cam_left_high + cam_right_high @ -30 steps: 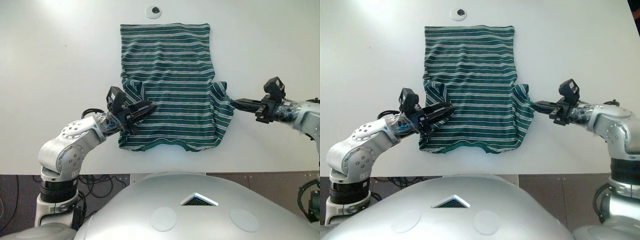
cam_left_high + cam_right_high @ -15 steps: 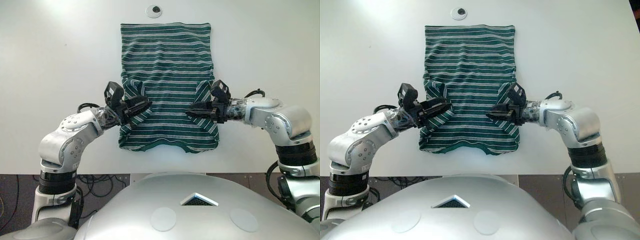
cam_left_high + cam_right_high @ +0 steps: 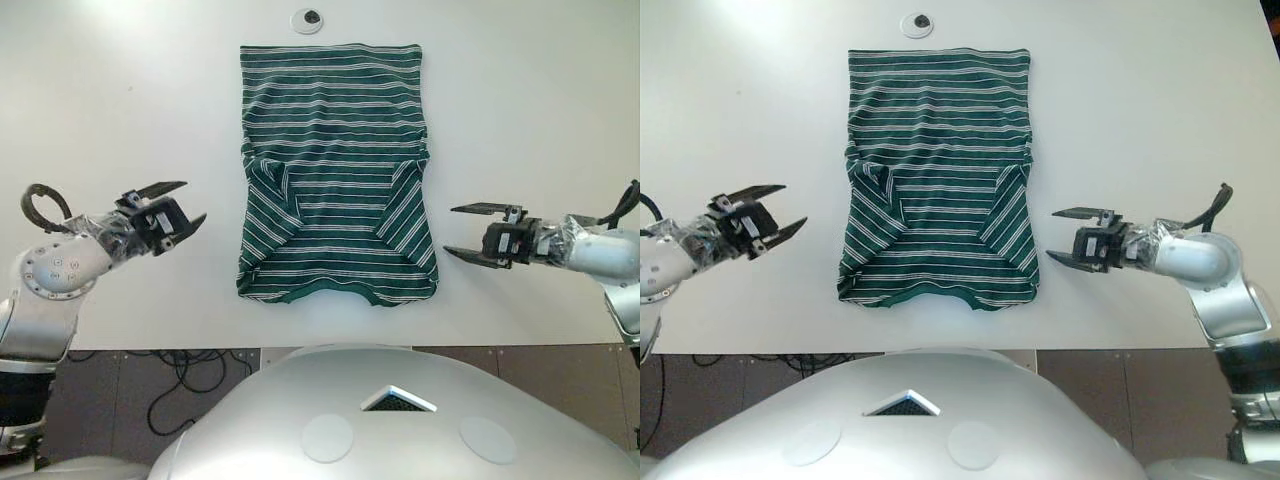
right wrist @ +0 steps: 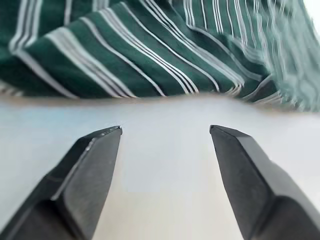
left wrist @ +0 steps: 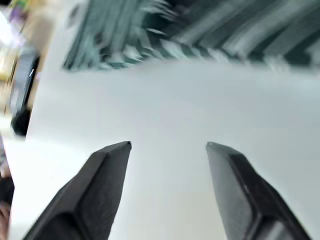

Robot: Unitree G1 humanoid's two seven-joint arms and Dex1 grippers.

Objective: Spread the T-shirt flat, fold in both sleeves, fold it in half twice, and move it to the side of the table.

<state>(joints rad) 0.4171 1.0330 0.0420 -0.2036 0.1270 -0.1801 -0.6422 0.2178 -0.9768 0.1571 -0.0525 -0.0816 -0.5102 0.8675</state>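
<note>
A green T-shirt with white stripes [image 3: 335,165] lies flat in the middle of the white table [image 3: 120,110], both sleeves folded in over its body, collar toward the near edge. My left gripper [image 3: 178,203] hovers open over bare table to the left of the shirt, nothing between its fingers. My right gripper [image 3: 463,232] stands open to the right of the shirt, a short gap from its edge, also empty. The left wrist view shows the shirt's edge [image 5: 200,30] beyond the open fingers. In the right wrist view the striped cloth [image 4: 150,55] lies just ahead of the open fingers.
A small round white disc with a dark centre [image 3: 307,21] sits on the table just past the shirt's far hem. The table's near edge [image 3: 140,349] runs below both grippers. Bare table surface lies on both sides of the shirt.
Both grippers have let go of the sleeves, which now lie folded on the shirt. Each arm has drawn outward off the cloth, left to the left, right to the right, fingers open.
</note>
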